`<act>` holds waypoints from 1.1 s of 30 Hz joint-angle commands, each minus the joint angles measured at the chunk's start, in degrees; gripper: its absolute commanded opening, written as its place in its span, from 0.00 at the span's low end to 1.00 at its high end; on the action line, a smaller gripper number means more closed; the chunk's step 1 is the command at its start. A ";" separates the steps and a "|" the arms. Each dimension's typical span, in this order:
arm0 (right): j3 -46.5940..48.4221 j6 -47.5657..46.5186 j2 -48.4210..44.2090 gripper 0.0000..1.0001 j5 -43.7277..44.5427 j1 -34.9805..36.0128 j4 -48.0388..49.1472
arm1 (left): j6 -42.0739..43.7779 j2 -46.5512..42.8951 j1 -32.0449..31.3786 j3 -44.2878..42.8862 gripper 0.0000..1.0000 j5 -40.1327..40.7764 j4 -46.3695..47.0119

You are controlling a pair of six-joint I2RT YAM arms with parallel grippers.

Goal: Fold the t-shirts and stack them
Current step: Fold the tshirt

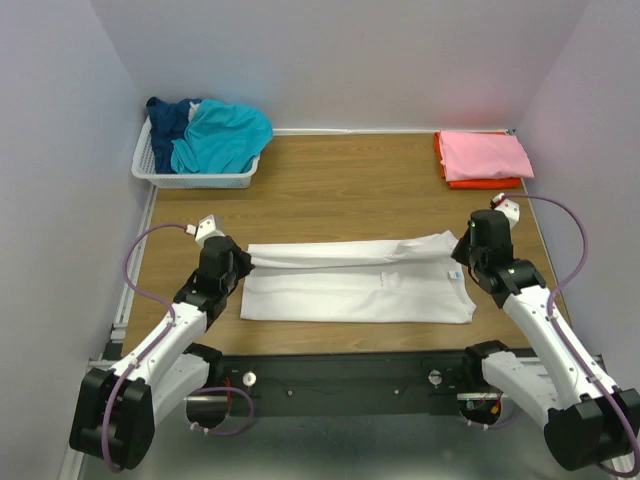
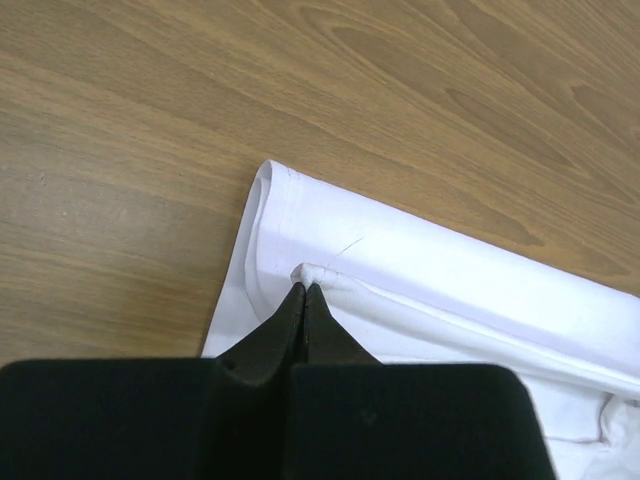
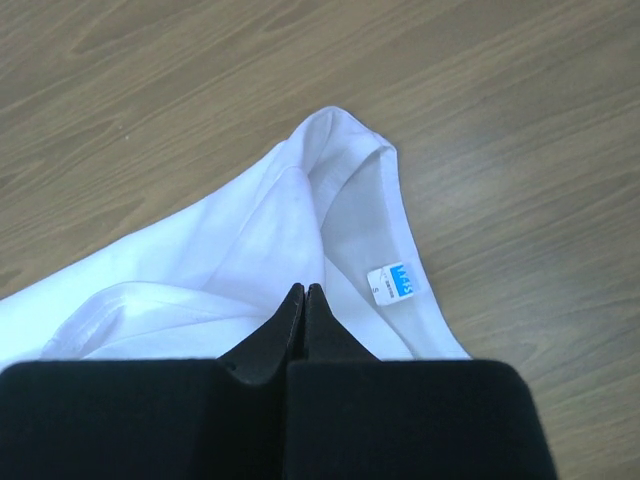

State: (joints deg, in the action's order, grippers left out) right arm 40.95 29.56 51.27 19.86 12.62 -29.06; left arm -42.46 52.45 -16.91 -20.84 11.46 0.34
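At centre: white t-shirt [image 1: 360, 295] half folded.
Closed left gripper [image 2: 305, 289] and right gripper [image 3: 305, 289] pinch its ends; 2 folded shirts [image 1: 485, 156] upper right, 2 crumpled shirts [image 1: 225, 136] upper left.

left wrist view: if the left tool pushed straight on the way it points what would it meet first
The white t-shirt: the left tool is shut on a ridge of it, with its folded edge just ahead. Beyond is the wooden table, though depth is unclear.
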 commanded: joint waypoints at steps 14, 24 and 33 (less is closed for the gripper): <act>-7.11 11.74 0.33 0.06 -2.11 -0.06 -5.12 | -9.48 1.43 -0.15 3.53 0.00 -3.20 -3.85; -6.68 17.20 -10.12 0.57 -2.28 -0.14 -8.29 | -12.56 -10.07 -0.14 -2.71 0.67 3.73 -17.99; -1.31 10.09 -10.41 1.00 -7.53 -0.23 -5.23 | -8.27 -8.69 -0.14 -8.68 0.97 1.64 -15.04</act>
State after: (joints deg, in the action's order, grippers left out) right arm 36.88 43.68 38.76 16.34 12.62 -36.25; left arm -53.76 41.01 -16.91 -27.49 13.69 -16.45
